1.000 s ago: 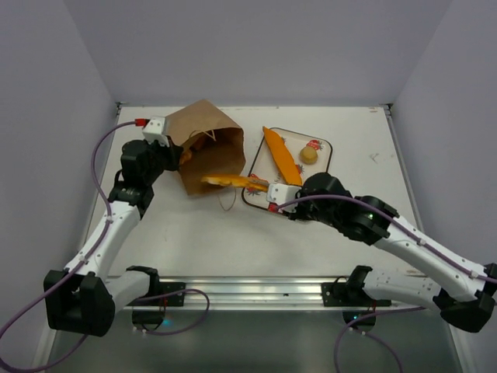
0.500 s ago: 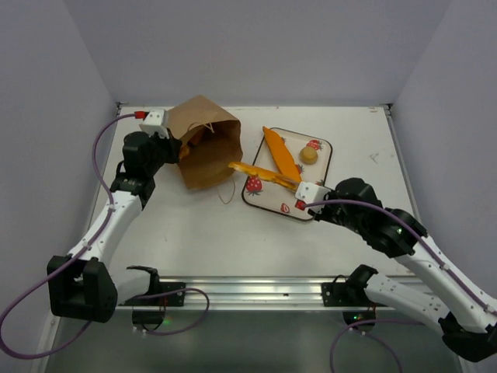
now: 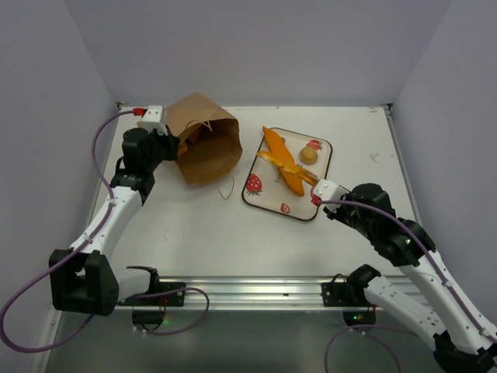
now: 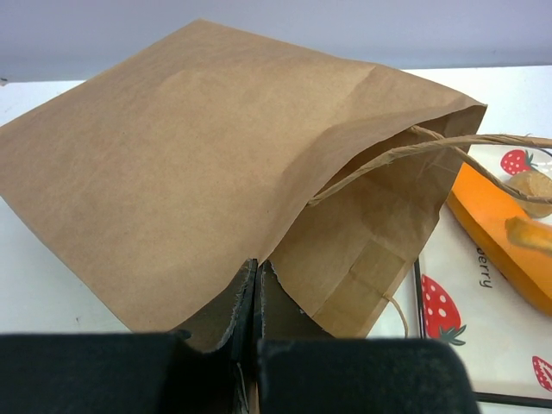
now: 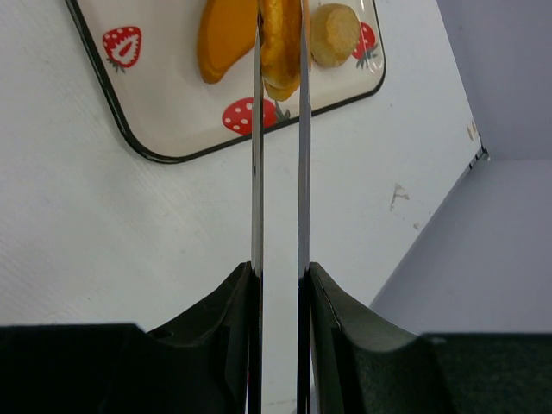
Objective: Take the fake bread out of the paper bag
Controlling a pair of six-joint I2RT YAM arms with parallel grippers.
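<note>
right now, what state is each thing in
paper bag: on its side, mouth open, edge pinched
left gripper: shut on the paper bag
bread piece: gripped, over the tray
right gripper: shut on the bread piece
baguette: lying on the tray
round roll: lying on the tray

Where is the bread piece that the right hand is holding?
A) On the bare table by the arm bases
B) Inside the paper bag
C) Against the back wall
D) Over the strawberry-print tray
D: the right hand is shut on the bread piece, which the right wrist view shows between its fingers directly over the tray, next to two other pieces lying there.
</note>
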